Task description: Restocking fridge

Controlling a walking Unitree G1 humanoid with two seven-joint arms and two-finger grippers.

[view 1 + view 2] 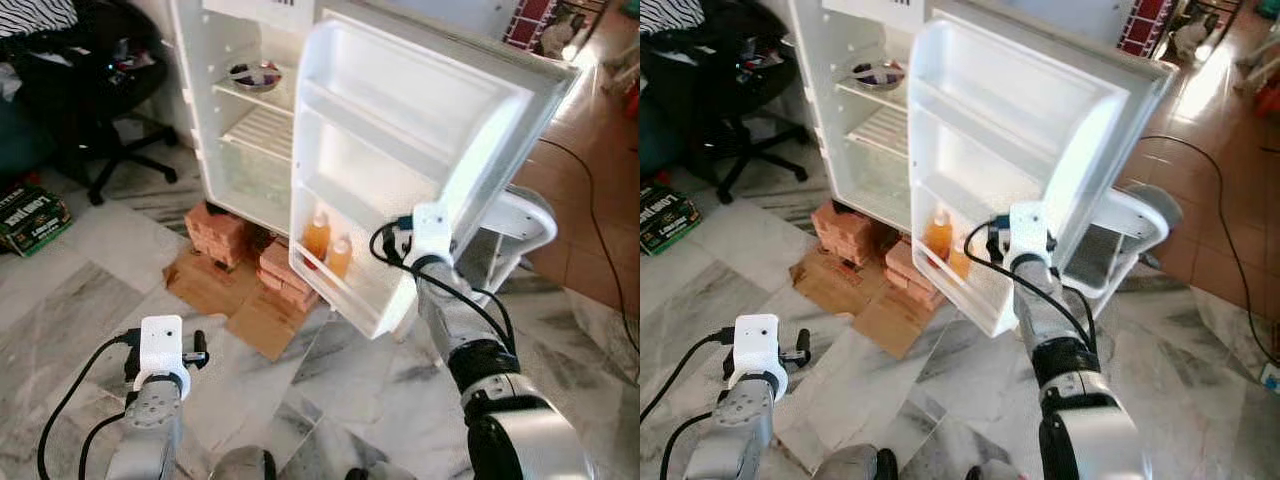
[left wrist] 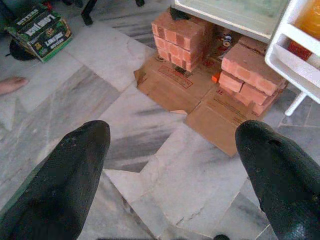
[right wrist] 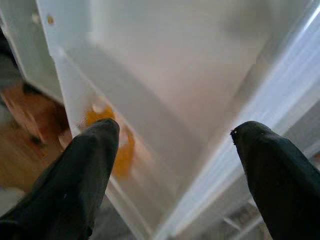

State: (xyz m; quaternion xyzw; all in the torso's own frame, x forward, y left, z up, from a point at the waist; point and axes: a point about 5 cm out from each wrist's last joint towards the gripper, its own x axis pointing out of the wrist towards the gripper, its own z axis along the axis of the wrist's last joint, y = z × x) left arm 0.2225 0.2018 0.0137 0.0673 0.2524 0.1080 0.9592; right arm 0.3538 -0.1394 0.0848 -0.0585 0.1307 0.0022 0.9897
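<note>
Standing upright in door shelf (image 1: 345,300) — two orange bottles (image 1: 317,238), right hand (image 3: 175,165) spread beside

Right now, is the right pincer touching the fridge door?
Cannot tell. In the left eye view the right pincer overlaps the fridge door near its lower shelf, hiding any contact. The right wrist view is blurred, fingers spread before the door.

green box (image 2: 42,31) on floor, white lettering, approx "LOUIS JACK", rest too blurry to read

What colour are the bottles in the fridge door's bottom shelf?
Orange liquid, pale caps; the bottles show best in the left eye view.
</note>
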